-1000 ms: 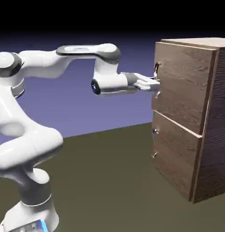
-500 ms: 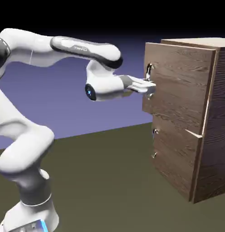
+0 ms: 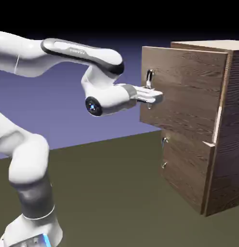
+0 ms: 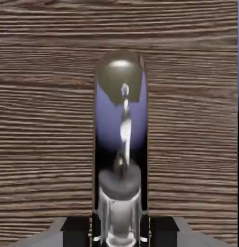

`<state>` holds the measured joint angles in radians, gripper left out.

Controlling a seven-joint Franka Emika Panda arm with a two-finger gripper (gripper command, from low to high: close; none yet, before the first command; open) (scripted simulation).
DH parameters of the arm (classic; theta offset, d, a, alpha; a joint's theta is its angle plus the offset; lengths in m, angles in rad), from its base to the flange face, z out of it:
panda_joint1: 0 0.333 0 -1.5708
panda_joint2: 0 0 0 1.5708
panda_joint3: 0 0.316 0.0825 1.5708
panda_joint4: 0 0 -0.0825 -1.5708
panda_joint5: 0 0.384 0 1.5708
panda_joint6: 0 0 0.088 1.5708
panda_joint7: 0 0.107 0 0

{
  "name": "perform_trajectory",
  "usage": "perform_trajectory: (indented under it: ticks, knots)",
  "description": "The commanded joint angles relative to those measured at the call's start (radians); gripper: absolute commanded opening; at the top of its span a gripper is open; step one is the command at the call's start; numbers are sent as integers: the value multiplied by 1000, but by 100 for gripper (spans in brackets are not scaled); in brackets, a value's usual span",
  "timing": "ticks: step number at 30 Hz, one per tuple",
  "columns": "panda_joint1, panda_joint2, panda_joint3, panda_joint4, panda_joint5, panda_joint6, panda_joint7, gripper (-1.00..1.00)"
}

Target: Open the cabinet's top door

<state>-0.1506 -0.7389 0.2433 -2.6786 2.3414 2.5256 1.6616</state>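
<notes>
The gripper point(image 3: 151, 98) pinched the silver handle point(image 4: 120, 144) of the top door point(image 3: 189, 91), which stood partly swung out from the cabinet point(image 3: 232, 135).

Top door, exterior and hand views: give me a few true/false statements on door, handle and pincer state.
1. The top door stands partly open, swung out from the cabinet. True.
2. The pincer is shut on the handle of the top door. True.
3. The lower door is swung wide open. False: it sits shut against the cabinet front.
4. In the hand view the handle is out of frame. False: the silver bar fills the middle, between the fingertips.
</notes>
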Motion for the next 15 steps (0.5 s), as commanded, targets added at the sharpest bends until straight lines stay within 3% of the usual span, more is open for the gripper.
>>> perform_trajectory:
  ticks: [1,15]
  knots:
    - [9,-14,-25,-16,-43,-21,24,-100]
    - [2,-120,-394,-126,-652,-411,249,-100]
